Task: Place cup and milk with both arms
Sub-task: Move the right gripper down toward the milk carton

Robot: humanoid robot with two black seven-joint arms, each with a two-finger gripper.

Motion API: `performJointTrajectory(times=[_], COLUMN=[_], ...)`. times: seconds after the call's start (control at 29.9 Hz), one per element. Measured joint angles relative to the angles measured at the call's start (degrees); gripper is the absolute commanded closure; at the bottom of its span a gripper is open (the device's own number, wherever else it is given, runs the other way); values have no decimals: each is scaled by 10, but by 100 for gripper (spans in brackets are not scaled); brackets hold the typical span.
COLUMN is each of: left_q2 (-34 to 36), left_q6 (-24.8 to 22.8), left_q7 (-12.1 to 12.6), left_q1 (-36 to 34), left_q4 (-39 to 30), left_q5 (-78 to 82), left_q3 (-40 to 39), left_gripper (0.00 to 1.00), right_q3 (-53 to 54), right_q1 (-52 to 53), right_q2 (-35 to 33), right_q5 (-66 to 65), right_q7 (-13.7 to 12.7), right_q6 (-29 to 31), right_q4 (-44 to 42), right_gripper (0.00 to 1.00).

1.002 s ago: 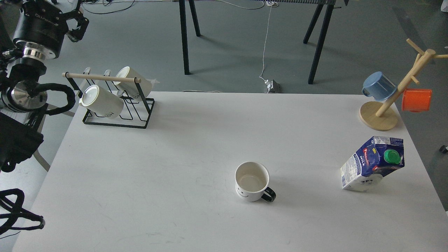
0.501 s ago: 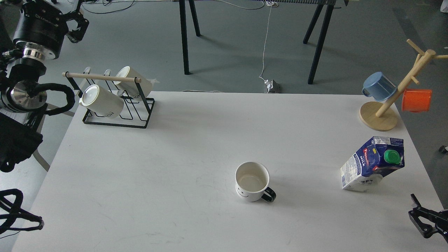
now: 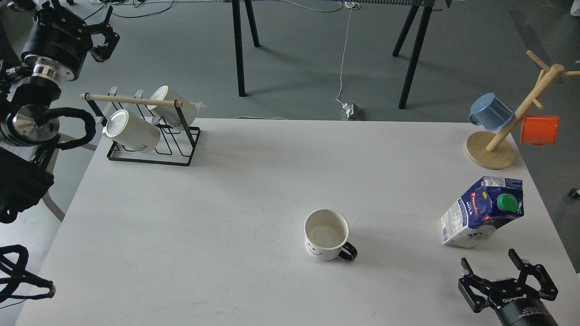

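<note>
The cup [image 3: 327,234], a white mug with a black handle and a small smiley face, stands upright on the white table [image 3: 253,190] near the front middle. The milk [image 3: 483,211], a dark blue and white carton with a green cap, stands to its right near the table's right edge. My right gripper [image 3: 491,262] is open, low at the front right, just in front of the milk and apart from it. My left gripper [image 3: 103,34] is open and empty, raised at the far left above the floor, beyond the mug rack.
A black wire rack [image 3: 147,136] with two white lettered mugs stands at the back left. A wooden mug tree [image 3: 507,131] with a blue cup [image 3: 490,111] and an orange cup [image 3: 539,129] stands at the back right. Black stand legs [image 3: 238,50] rise beyond the table.
My right gripper has come into view from the bottom right and moved left, toward the milk. My left gripper has shifted slightly down. Cup and milk have not moved.
</note>
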Motion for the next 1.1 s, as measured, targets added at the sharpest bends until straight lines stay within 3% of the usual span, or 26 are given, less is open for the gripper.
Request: performJointTrajectory(times=[1.1], left_q2=[9], left_q6=[1], left_q7=[-1], left_q1=[2], left_q4=[1], left_q5=[2], left_q3=[16], left_gripper=[0], right_q3=[19], right_q1=[51], right_q2=[14], right_q5=[-11], right_q7=[8], right_q6=[0], right_q4=[25], right_gripper=[1])
